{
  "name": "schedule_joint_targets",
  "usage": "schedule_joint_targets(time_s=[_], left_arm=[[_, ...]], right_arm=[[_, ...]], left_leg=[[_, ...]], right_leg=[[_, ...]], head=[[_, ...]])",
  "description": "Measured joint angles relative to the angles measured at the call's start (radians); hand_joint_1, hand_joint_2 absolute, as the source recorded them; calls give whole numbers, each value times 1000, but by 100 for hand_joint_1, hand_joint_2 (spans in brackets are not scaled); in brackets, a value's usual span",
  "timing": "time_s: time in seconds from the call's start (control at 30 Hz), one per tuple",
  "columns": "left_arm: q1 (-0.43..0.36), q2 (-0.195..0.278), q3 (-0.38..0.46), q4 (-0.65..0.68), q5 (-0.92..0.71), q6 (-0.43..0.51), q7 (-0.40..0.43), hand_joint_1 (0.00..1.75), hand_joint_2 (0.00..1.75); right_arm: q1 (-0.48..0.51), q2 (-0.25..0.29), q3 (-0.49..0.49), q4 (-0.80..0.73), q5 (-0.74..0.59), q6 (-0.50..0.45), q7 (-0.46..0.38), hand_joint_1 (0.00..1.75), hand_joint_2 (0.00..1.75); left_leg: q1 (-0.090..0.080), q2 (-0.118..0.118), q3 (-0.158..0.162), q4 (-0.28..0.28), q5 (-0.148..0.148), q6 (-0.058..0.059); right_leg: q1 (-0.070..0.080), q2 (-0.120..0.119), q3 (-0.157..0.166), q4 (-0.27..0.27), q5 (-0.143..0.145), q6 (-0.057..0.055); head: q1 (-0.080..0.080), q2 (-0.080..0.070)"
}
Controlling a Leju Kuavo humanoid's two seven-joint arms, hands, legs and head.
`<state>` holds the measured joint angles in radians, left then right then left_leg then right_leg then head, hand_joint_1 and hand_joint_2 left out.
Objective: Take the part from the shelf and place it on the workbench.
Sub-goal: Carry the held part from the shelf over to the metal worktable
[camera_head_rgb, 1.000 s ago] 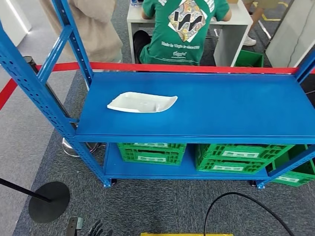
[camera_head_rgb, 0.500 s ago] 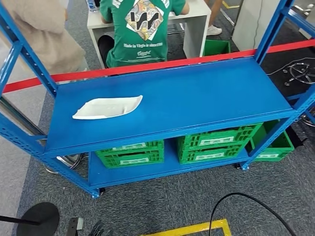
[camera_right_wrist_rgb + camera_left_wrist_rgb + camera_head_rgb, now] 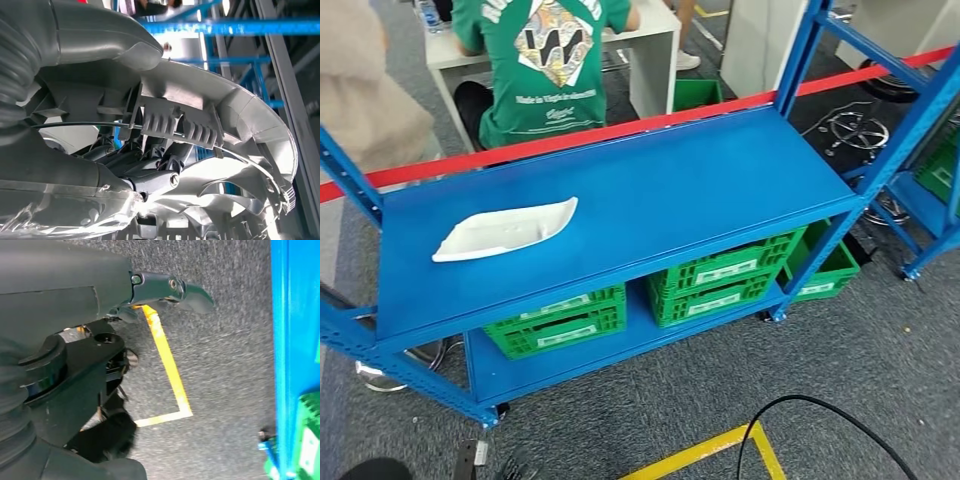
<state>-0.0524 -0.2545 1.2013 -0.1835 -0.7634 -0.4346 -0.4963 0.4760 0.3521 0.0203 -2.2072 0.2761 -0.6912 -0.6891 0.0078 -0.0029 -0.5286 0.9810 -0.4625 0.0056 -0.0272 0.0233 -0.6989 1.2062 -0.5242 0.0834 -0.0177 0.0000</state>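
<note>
A white, elongated moulded part (image 3: 505, 230) lies on the left half of the blue shelf's top board (image 3: 682, 190). In the right wrist view my right hand (image 3: 75, 50) grips a similar pale grey ribbed part (image 3: 211, 115), with the thumb over it and dark fingers (image 3: 151, 182) under it. My left hand (image 3: 162, 287) hangs low over the carpet with its fingers extended and nothing in it. Its fingertips (image 3: 512, 468) peek in at the bottom edge of the head view.
Green crates (image 3: 558, 320) (image 3: 720, 280) stand on the lower board. Red tape (image 3: 622, 130) runs behind the shelf, where a person in a green shirt (image 3: 546, 60) sits at a white desk. A second blue rack (image 3: 931, 170) stands right. Black cable (image 3: 803, 410) and yellow floor tape (image 3: 712, 450) cross the carpet.
The whole head view has shifted: the shelf and its white part slid left and the second rack came in at right, so the camera turned right. The part on the shelf stayed put.
</note>
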Motion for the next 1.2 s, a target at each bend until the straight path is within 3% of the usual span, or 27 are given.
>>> schedule_joint_targets(time_s=[0.03, 0.07, 0.1, 0.13, 0.2, 0.23, 0.27, 0.33, 0.37, 0.43, 0.5, 0.53, 0.57, 0.6, 0.63, 0.7, 0.73, 0.8, 0.87, 0.93, 1.0, 1.07, 1.1, 1.13, 1.2], left_arm=[[2, 0, 0, 0, 0, 0, 0, 0, 175], [3, 0, 0, 0, 0, 0, 1, 0, 175], [2, 0, 0, 0, 0, 0, 1, 0, 175], [1, 0, 0, 0, 0, 0, 1, 0, 175], [0, 0, 0, 0, 0, 0, 2, 0, 175], [0, 0, 0, 0, 0, -1, 2, 0, 175], [0, 0, 0, 0, 0, -1, 2, 0, 175], [-1, 0, 0, 0, 0, -1, 2, 0, 175], [-2, 0, 0, 0, 0, -1, 2, 0, 175], [-2, 0, 0, 0, 0, -1, 2, 0, 175], [0, 0, 0, 0, 0, 0, 2, 0, 175], [2, 0, 0, 0, 0, 0, 2, 0, 175], [3, 0, 0, 0, 0, 1, 2, 0, 175], [3, 0, 0, 0, 0, 1, 2, 0, 175], [3, 0, 0, 0, 0, 2, 2, 0, 175], [2, 1, 0, 0, 0, 2, 2, 0, 175], [1, 1, 0, 0, 0, 2, 2, 0, 175], [1, 1, 0, 0, -1, 2, 1, 0, 175], [0, 1, 0, 0, -1, 3, 0, 0, 175], [-2, 2, 0, 0, -1, 3, 0, 0, 175], [0, 2, 0, 0, -2, 3, 0, 0, 175], [3, 4, 0, 0, -4, 3, 0, 0, 175], [3, 5, 0, 0, -6, 2, 0, 0, 175], [2, 6, 0, 0, -8, 1, 0, 0, 175], [0, 9, 0, 0, -11, 0, 0, 0, 175]], right_arm=[[1, 0, 0, 0, 1, 0, 0, 175, 175], [2, 0, 0, 0, 1, 0, 0, 175, 175], [2, 0, 0, 0, 1, 0, 0, 175, 175], [3, 0, 0, 0, 1, 0, 0, 175, 175], [3, 0, 0, 0, 1, 0, 0, 175, 175], [2, 0, 0, 0, 2, 0, 0, 175, 175], [2, 0, 1, 0, 2, 0, 0, 175, 175], [4, 0, 1, -1, 4, 0, 0, 175, 175], [5, 0, 2, -1, 4, 0, 0, 175, 175], [6, 1, 5, -1, 4, 0, 1, 175, 175], [5, 2, 8, -2, 5, 0, 1, 175, 175], [5, 2, 9, -2, 5, 0, 1, 175, 175], [6, 2, 9, -2, 5, 0, 1, 175, 175], [6, 2, 9, -2, 5, 0, 1, 175, 175], [6, 2, 9, -2, 5, 0, 1, 175, 175], [6, 2, 9, -2, 6, 0, 1, 175, 175], [5, 2, 10, -2, 7, 0, 2, 175, 175], [4, 2, 11, -2, 10, 0, 2, 175, 175], [6, 2, 11, -2, 12, 0, 2, 175, 175], [6, 2, 11, -2, 13, 0, 2, 175, 175], [3, 2, 11, -2, 13, 0, 2, 175, 175], [2, 2, 11, -2, 14, 0, 2, 175, 175], [2, 2, 11, -2, 14, 0, 2, 175, 175], [1, 2, 11, -2, 14, 0, 2, 175, 175], [-1, 2, 11, -2, 14, 0, 2, 175, 175]], left_leg=[[-3, 16, 0, 0, -1, 1], [-6, 31, 1, 1, -1, 3], [-8, 45, 2, 1, -2, 3], [-8, 59, 5, 1, -4, 2], [-13, 80, 13, 3, -11, -5], [-15, 89, 16, 4, -14, -9], [-18, 97, 18, 5, -16, -14], [-18, 115, 21, 4, -17, -23], [-17, 110, 20, 6, -21, -29], [-12, 67, -1, 54, -61, -40], [-8, 22, -59, 177, -130, -47], [-8, 16, -90, 241, -155, -48], [-8, 14, -111, 279, -161, -48], [-7, 12, -115, 283, -146, -48], [-6, 8, -102, 250, -114, -48], [0, -34, -45, 123, -39, -47], [4, -58, -21, 67, -20, -45], [6, -82, -1, 19, -14, -37], [5, -61, 0, 13, -11, -23], [5, -35, 1, 7, -5, -7], [1, -8, 0, 7, -5, 1], [-4, 23, 1, 7, -6, 3], [-5, 37, 2, 7, -7, 3], [-5, 51, 3, 7, -8, 3], [-7, 75, 10, 8, -13, -3]], right_leg=[[0, -8, -25, 59, -23, 0], [1, -13, -35, 88, -29, -1], [2, -16, -24, 76, -16, -2], [3, -23, 8, 24, 11, -5], [9, -67, 91, -114, 63, -13], [11, -85, 117, -160, 77, -18], [14, -97, 129, -182, 81, -24], [16, -79, 121, -183, 84, -34], [14, -67, 118, -185, 87, -40], [9, -44, 113, -189, 94, -51], [7, -20, 107, -189, 99, -57], [7, -7, 104, -189, 100, -58], [6, 8, 103, -189, 101, -58], [6, 23, 102, -189, 103, -56], [5, 39, 102, -189, 104, -54], [3, 68, 101, -187, 107, -46], [3, 81, 97, -185, 109, -40], [2, 105, 87, -185, 115, -26], [-2, 116, 78, -191, 122, -12], [2, 68, 56, -153, 98, -5], [6, 6, 2, -29, 30, -3], [6, -11, -49, 93, -19, -2], [6, -14, -51, 106, -18, -3], [6, -18, -30, 77, 1, -4], [10, -54, 54, -63, 55, -9]], head=[[1, 0], [1, 0], [1, 0], [1, 0], [2, 0], [2, 0], [2, 0], [2, 0], [1, 0], [-3, 0], [-9, 0], [-11, 0], [-13, 0], [-13, 0], [-14, 0], [-17, 0], [-18, 0], [-21, 0], [-21, 0], [-13, 0], [-4, 0], [-1, 0], [-1, 0], [0, 0], [1, 0]])
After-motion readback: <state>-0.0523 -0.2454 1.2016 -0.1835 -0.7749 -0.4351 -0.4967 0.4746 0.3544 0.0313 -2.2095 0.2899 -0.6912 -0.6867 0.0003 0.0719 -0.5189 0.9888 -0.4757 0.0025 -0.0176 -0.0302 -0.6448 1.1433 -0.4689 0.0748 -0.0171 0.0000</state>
